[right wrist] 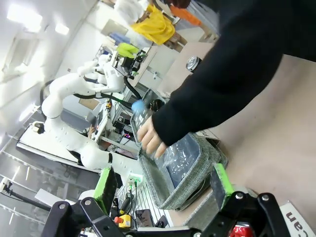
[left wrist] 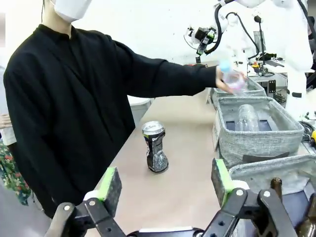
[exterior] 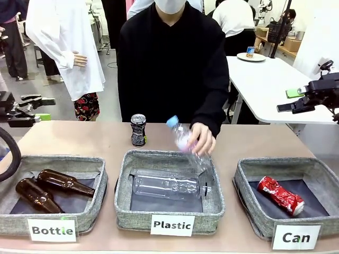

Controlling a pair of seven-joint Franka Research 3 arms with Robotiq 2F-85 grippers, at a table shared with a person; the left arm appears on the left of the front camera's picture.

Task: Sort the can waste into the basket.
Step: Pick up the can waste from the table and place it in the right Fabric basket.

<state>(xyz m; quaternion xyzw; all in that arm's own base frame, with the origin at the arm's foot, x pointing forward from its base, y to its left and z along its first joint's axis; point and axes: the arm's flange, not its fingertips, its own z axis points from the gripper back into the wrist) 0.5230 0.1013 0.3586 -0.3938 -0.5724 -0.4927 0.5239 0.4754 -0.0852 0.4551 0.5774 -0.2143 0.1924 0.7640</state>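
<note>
both jaws apart, empty. black-patterned metal can (left wrist: 156,153) w/ silver top stands upright, long axis vertical, by far edge of table (exterior: 79,137), dead ahead of my left gripper (left wrist: 167,182), the nearer arm. right gripper (right wrist: 164,181) is farther off. crushed red metal can (exterior: 280,195) lies in grey woven fabric basket (exterior: 244,182) labelled "can", near right corner. count: 2 cans, 1 such basket.

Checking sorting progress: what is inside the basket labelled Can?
In the Can basket a crushed red can lies on dark lining. Its near wall and label hide the front strip. The black-patterned can stands outside on the table.
</note>
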